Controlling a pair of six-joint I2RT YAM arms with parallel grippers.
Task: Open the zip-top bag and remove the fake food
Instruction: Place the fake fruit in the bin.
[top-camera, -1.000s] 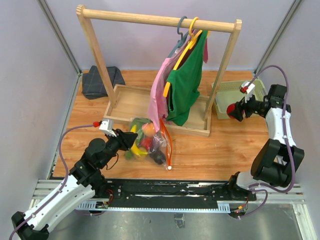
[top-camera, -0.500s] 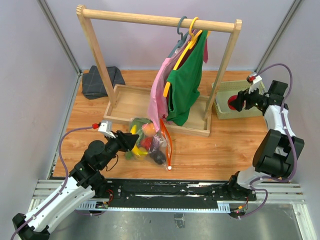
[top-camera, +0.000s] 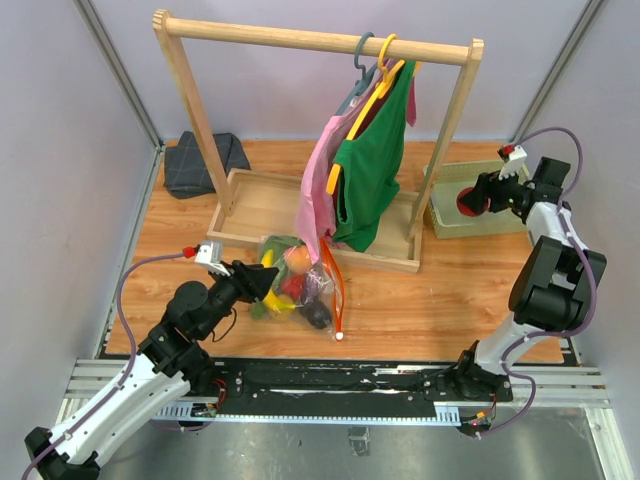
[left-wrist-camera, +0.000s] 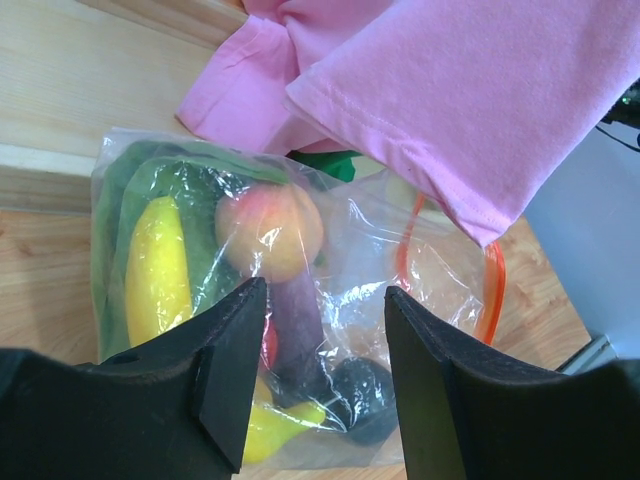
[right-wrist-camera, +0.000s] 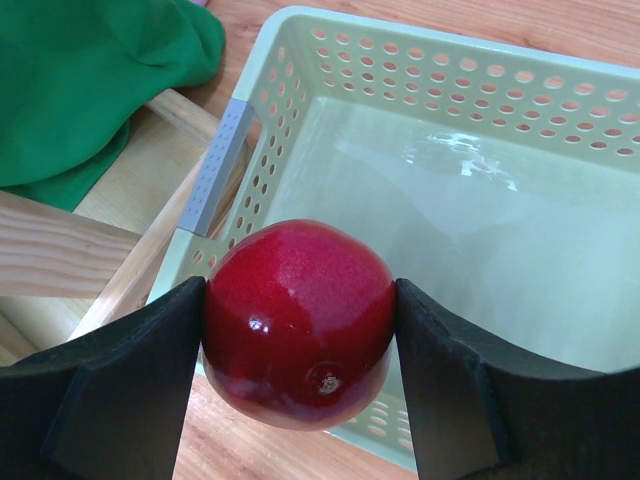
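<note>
Top view first: the zip-top bag (top-camera: 297, 283) is lying on the surface (top-camera: 450, 290) just in front of the wooden rack (top-camera: 310, 40), and most of the fake food (top-camera: 285, 280) is sitting inside it. The left tool (top-camera: 266, 282) is hovering at the bag's left end. The right tool (top-camera: 470, 201) is way off on the other side, hanging over the pale green basket (top-camera: 445, 228).

Left wrist view: the left tool (left-wrist-camera: 325, 295) is standing spread, pinching nothing, with the bag (left-wrist-camera: 420, 260) showing between its 2 fingers. A peach (left-wrist-camera: 270, 230) and a banana (left-wrist-camera: 158, 270) are resting under the plastic, and the orange zip strip (left-wrist-camera: 492, 290) is looping at the far end under the pink garment (left-wrist-camera: 460, 90).

Right wrist view: the right tool (right-wrist-camera: 300, 325) is squeezing 1 red fruit (right-wrist-camera: 295, 290), which is hanging over the basket's floor, inside the rim (right-wrist-camera: 230, 150).

My take: it should be letting go now, and that round fruit is landing inside the basket.
</note>
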